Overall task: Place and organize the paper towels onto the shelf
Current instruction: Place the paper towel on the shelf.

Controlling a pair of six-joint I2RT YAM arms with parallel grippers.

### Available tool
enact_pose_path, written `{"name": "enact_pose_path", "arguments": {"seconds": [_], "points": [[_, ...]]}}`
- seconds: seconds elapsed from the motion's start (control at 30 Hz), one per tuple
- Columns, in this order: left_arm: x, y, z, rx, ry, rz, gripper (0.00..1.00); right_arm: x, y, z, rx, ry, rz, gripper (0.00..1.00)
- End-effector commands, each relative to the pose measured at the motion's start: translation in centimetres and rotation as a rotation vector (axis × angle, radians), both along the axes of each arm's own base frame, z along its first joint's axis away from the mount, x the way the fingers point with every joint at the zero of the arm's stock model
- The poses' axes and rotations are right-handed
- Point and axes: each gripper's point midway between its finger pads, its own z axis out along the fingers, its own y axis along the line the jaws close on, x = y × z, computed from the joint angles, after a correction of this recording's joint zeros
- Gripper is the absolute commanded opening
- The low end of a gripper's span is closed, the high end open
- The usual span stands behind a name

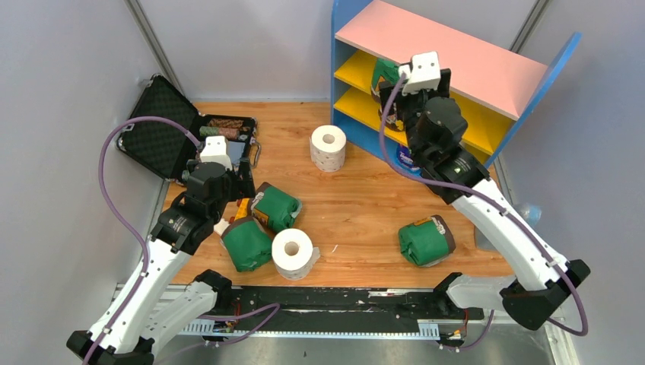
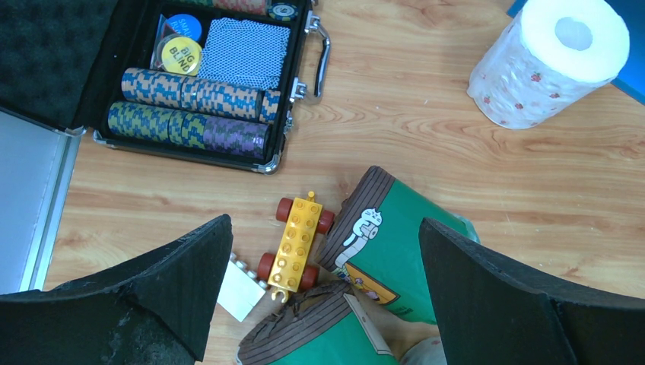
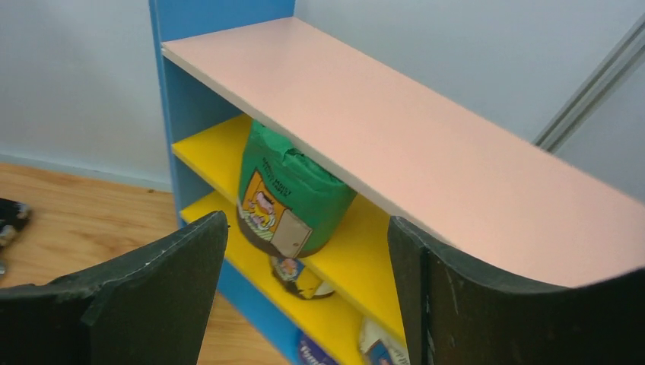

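**Two green rolls on the shelf**

On the upper yellow board of the shelf (image 3: 395,137): a green roll (image 3: 293,194), upright. Just in front of it, the right pincer (image 3: 306,224), wide, gripping nothing. Lower in the shelf: another green roll and a blue-and-white roll (image 1: 405,160). On the surface (image 1: 365,205) before the shelf: a dotted white roll (image 1: 328,147), upright and near; three green rolls (image 1: 275,205) (image 1: 247,243) (image 1: 424,241) and a second white roll (image 1: 293,252) farther off. Farthest from the shelf, above two of those green rolls and a yellow toy car (image 2: 298,242): the left pincer (image 2: 325,224), wide, empty.
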Motion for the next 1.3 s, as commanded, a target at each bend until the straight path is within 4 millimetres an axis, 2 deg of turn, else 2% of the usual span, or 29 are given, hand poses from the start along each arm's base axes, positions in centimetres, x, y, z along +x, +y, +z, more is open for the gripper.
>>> {"name": "enact_pose_path", "arguments": {"seconds": [0.0, 0.13, 0.27, 0.4, 0.63, 0.83, 1.03, 1.27], "points": [[0.2, 0.2, 1.1, -0.004, -0.047, 0.004, 1.00, -0.2, 1.6, -4.5, 0.266, 0.136, 0.097, 0.77], [0.1, 0.5, 1.3, 0.000, -0.054, 0.014, 1.00, 1.0, 1.2, -6.7, 0.387, 0.188, 0.100, 0.76], [-0.1, 0.7, 1.5, 0.000, -0.062, 0.020, 1.00, 3.0, 0.8, -8.5, 0.436, 0.201, 0.066, 0.76], [-0.2, 0.7, 1.6, -0.004, -0.068, 0.020, 1.00, 4.7, 0.0, -9.4, 0.453, 0.145, 0.029, 0.75], [-0.1, 0.7, 1.6, -0.005, -0.069, 0.017, 1.00, 7.8, -1.9, -9.0, 0.478, 0.032, -0.009, 0.76], [-0.1, 0.4, 1.6, -0.009, -0.065, 0.007, 1.00, 10.4, -1.8, -9.0, 0.424, 0.001, -0.007, 0.77], [0.0, 0.5, 1.5, -0.005, -0.064, 0.009, 1.00, 12.8, 0.3, -10.2, 0.375, 0.000, 0.058, 0.74], [0.0, 0.5, 1.5, -0.005, -0.064, 0.011, 1.00, 15.1, 1.1, -10.9, 0.342, -0.039, 0.066, 0.71]]}}
